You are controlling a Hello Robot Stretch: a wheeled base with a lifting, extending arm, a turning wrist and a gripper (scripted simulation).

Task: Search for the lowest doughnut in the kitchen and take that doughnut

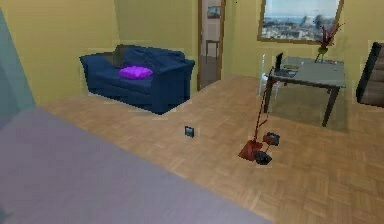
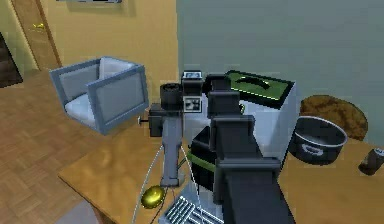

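My arm's dark bar rises from the bottom of the arm side view, with two white marked squares at its far end. The gripper sits just left of them, in front of a blue-grey armchair. I cannot tell whether it holds anything. A small yellow-green round thing lies on a wooden surface near the bottom edge, too small to name.
Right of the arm stand a white box with a green lid, a dark pot and a brown round disc. Ahead are a blue sofa, a doorway, a grey table and small floor items.
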